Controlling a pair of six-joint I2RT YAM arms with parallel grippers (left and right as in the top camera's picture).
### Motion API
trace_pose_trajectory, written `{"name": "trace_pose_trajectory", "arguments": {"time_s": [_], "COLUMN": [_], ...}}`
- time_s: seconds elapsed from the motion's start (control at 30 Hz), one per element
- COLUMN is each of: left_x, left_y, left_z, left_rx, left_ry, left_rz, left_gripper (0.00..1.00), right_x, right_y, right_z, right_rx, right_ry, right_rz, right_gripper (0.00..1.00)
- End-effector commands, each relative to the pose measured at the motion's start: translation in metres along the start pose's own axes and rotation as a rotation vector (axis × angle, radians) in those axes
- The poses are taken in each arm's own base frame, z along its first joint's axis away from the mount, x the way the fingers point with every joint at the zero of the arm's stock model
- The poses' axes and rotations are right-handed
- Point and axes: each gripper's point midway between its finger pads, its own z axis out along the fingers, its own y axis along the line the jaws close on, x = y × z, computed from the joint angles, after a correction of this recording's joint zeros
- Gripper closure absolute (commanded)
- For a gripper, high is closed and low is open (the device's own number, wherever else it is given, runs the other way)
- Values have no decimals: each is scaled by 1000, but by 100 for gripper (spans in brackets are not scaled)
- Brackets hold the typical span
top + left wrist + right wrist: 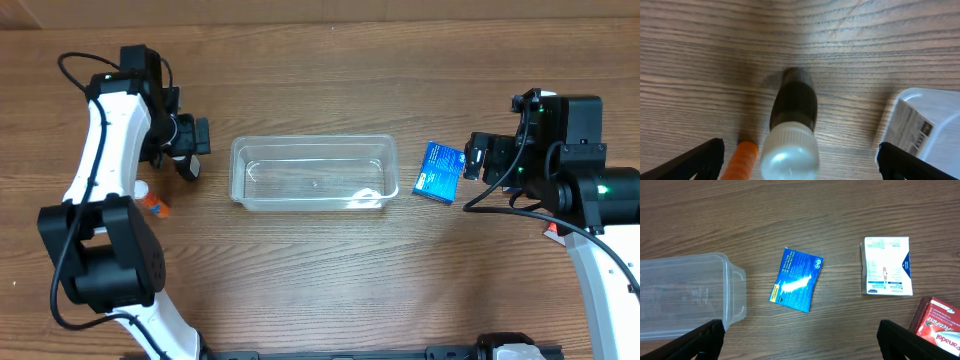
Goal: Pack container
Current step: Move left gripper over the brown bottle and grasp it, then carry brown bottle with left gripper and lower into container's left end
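The clear plastic container (315, 172) lies in the middle of the table, with nothing visible inside. Its corner shows in the left wrist view (927, 125) and the right wrist view (685, 295). My left gripper (190, 155) is open to the left of the container. In the left wrist view its open fingers (800, 167) straddle a dark bottle with a white cap (792, 120) and an orange item (740, 160). My right gripper (472, 158) is open and empty, beside a blue packet (438, 173) right of the container. The packet also shows in the right wrist view (796, 280), ahead of the fingers (800, 347).
A white packet (887, 266) and a red box (937, 327) lie to the right of the blue packet; the right arm hides most of them from overhead. The orange item (157, 207) lies beside the left arm.
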Motion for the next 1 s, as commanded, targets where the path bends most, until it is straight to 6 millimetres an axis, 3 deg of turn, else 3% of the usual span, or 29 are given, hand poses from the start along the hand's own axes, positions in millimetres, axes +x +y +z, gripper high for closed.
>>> {"name": "trace_pose_trajectory", "arguments": {"time_s": [0.0,0.23,0.37,0.97], "left_x": [-7,-8,-7,-5], "left_y": [3,3,3,3], "left_z": [4,4,4,4], "left_rx": [-13,-14,-14,-14], "left_ry": [-4,-7,-3,4], "left_rz": [19,20,23,23], "left_gripper": [6,25,40,62], "right_x": [-10,-10,-10,-10], "right_y": [1,1,1,1], "right_z": [-10,-10,-10,-10], "right_rx": [-6,-6,-6,-6], "right_ry": [-39,-39,-39,-38], "right_rz": [6,6,6,6], "right_gripper": [0,0,0,0]}}
